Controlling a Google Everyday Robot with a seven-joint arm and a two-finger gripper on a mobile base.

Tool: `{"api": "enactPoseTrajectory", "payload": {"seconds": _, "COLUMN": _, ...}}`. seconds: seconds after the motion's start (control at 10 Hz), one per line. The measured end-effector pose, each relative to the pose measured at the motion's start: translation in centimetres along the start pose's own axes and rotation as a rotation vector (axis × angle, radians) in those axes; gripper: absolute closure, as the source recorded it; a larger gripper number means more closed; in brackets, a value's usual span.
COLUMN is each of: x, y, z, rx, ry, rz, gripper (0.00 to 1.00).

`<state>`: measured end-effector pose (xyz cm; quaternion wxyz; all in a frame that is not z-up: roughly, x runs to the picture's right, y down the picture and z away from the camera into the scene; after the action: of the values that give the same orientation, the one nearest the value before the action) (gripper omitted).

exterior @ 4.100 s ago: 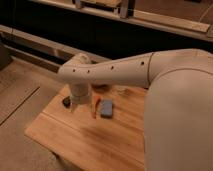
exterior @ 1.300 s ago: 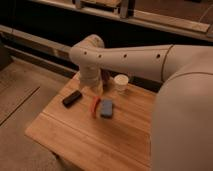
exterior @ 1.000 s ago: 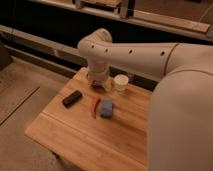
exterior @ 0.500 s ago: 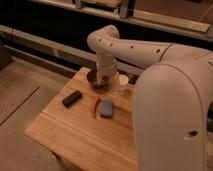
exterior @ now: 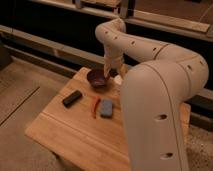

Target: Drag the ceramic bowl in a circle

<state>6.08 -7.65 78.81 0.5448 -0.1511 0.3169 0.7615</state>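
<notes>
The ceramic bowl (exterior: 97, 78), small, round and dark reddish-brown, sits on the wooden table (exterior: 75, 136) near its far edge. My white arm arches over the table from the right and drops down at the bowl. The gripper (exterior: 110, 71) hangs at the bowl's right rim and looks open. Whether it touches the rim I cannot tell.
A flat black block (exterior: 72, 98) lies left of centre. A thin red strip (exterior: 95, 107) and a blue-grey pad (exterior: 106, 108) lie side by side in front of the bowl. My own bulky arm covers the table's right side. A dark wall with rails runs behind.
The arm has swung right and toward the far edge of the table. The gripper has come from above the gap between the black block and the red strip to the bowl's right rim, and the bowl now shows more fully.
</notes>
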Motion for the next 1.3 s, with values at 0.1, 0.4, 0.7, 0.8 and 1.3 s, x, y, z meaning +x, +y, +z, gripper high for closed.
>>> {"api": "enactPoseTrajectory", "payload": {"seconds": 0.1, "x": -0.8, "y": 0.7, "z": -0.1, "rx": -0.007, "ry": -0.007, "rz": -0.02, "gripper": 0.35}}
{"api": "enactPoseTrajectory", "payload": {"seconds": 0.4, "x": -2.0, "y": 6.0, "z": -0.8, "rx": -0.05, "ry": -0.035, "rz": -0.127, "gripper": 0.35}}
{"api": "enactPoseTrajectory", "payload": {"seconds": 0.7, "x": -2.1, "y": 7.0, "z": -1.0, "rx": -0.061, "ry": -0.039, "rz": -0.146, "gripper": 0.35}}
{"api": "enactPoseTrajectory", "payload": {"seconds": 0.8, "x": -2.1, "y": 6.8, "z": -0.9, "rx": -0.06, "ry": -0.039, "rz": -0.143, "gripper": 0.35}}
{"api": "enactPoseTrajectory", "payload": {"seconds": 1.3, "x": -3.3, "y": 8.5, "z": -1.7, "rx": -0.081, "ry": -0.05, "rz": -0.116, "gripper": 0.35}}
